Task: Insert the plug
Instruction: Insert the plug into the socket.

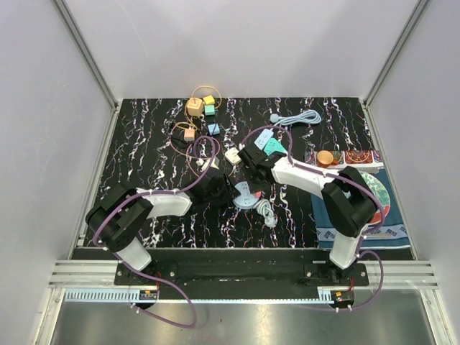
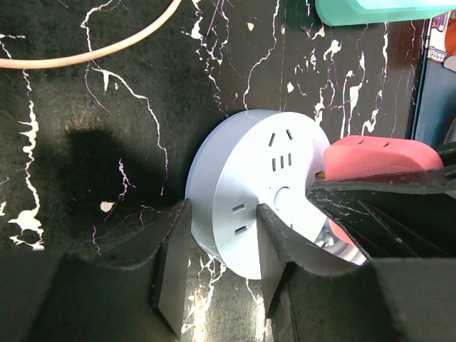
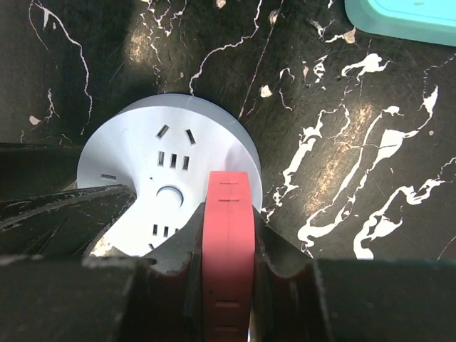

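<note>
A round pale socket (image 2: 249,178) lies on the black marbled table (image 2: 85,214), slots facing up. My left gripper (image 2: 222,222) has its fingers closed over the socket's rim, one against the side wall and one on the top face. In the right wrist view the red plug (image 3: 228,235) is clamped edge-on between the fingers of my right gripper (image 3: 228,222). The plug stands over the right part of the socket (image 3: 160,160). From above, the left gripper (image 1: 228,192) and right gripper (image 1: 251,180) meet at the socket (image 1: 246,198). The plug's prongs are hidden.
A teal block (image 3: 399,18) lies just beyond the socket, and a peach cable (image 2: 92,50) curves past on the left. Several small coloured adapters (image 1: 201,111) and a coiled blue cable (image 1: 298,117) sit at the back. A patterned mat (image 1: 359,201) with an orange bowl (image 1: 325,157) lies right.
</note>
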Controlling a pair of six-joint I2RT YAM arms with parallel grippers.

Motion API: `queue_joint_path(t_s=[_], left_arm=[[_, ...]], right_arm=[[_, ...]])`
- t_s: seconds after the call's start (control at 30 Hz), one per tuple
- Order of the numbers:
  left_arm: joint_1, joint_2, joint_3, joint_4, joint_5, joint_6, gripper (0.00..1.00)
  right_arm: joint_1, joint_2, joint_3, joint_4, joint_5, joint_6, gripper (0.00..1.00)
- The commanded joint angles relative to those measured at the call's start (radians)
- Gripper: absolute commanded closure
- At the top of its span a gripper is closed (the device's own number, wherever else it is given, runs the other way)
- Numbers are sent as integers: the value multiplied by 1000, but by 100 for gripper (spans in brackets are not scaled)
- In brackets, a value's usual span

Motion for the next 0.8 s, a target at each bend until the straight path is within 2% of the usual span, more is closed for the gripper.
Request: queue_joint_path(t_s=[0.0, 0.1, 0.37, 0.4, 0.5, 0.63, 0.7, 0.77], left_arm=[[-8, 37, 11, -11, -1, -3, 62], [-8, 41, 10, -10, -3, -10, 63], [-8, 51, 13, -10, 3, -21, 64], [-9, 51, 13, -11, 0, -19, 64], [-8, 54, 19, -20, -4, -13, 64], [-8, 61, 25, -33, -13, -10, 64], [-8, 63, 33, -45, -21, -4, 64], [-9, 64, 36, -54, -30, 0, 64]], right_arm=[[25, 57, -132, -37, 74, 36, 100], [24, 36, -174, 14, 61, 65, 100], [24, 39, -169, 3, 104, 84, 96], [25, 28, -171, 3, 110, 84, 89], [25, -16, -159, 2, 123, 81, 84], [24, -41, -96, -3, 117, 75, 59], [25, -35, -48, -20, 120, 67, 55], [22, -22, -10, -31, 142, 65, 47]])
